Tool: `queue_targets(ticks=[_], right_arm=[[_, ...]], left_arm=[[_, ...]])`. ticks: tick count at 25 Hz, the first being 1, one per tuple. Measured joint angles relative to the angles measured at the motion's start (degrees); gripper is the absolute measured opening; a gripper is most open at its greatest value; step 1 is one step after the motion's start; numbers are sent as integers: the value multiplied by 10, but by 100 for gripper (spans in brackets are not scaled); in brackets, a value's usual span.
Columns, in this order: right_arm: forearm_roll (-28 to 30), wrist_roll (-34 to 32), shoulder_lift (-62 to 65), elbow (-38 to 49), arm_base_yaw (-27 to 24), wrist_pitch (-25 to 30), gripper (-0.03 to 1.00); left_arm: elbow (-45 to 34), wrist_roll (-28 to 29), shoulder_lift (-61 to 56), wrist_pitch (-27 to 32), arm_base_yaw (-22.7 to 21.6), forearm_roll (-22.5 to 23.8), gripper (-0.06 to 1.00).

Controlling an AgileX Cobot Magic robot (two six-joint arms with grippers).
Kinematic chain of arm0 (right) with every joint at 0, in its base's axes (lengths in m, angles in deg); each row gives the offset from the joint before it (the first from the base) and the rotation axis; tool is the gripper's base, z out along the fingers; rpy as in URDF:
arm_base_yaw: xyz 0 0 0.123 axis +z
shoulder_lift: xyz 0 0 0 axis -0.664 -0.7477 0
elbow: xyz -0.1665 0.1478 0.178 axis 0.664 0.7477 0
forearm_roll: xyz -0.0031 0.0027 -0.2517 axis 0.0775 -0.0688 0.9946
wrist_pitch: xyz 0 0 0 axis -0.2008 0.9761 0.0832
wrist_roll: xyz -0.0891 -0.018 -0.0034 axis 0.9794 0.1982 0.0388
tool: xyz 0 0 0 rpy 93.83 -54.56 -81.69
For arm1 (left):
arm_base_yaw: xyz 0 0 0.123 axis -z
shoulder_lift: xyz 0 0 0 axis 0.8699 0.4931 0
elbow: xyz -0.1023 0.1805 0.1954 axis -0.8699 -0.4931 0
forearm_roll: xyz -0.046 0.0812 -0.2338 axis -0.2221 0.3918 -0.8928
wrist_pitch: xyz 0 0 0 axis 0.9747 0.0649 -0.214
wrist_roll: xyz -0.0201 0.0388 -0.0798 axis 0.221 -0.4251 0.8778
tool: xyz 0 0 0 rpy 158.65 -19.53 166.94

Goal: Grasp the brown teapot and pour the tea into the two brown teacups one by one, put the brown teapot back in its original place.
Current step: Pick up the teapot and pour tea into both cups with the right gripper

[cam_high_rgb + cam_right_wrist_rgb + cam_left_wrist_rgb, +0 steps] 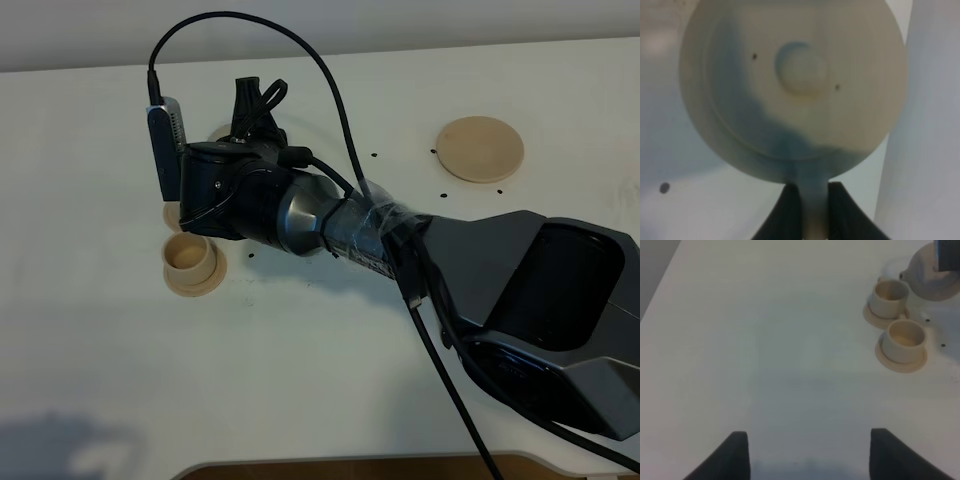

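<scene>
The brown teapot [790, 100] fills the right wrist view, seen from above its knobbed lid. My right gripper [812, 200] is shut on its loop handle. In the left wrist view the teapot [932, 275] hangs just beyond the far teacup [890, 295], spout pointing toward it. The near teacup [903, 337] stands on its saucer beside the far one. From the high view my right arm [300, 215] reaches across and covers the teapot and one cup, leaving the other teacup [190, 262] visible. The original place, a round disc [480, 148], lies bare at the back right. My left gripper [810, 455] is open over bare table.
The white table [330, 340] carries a few small dark specks near the cups and the disc. A black cable [330, 80] loops above the right arm. The table's front edge runs along the bottom of the high view.
</scene>
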Motion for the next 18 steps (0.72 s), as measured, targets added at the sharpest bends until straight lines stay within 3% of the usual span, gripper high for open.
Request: queue_targets(ticks=[18], right_arm=[[65,34,0,0,11,-27,12]], left_arm=[[0,0,0,0,0,0,55]])
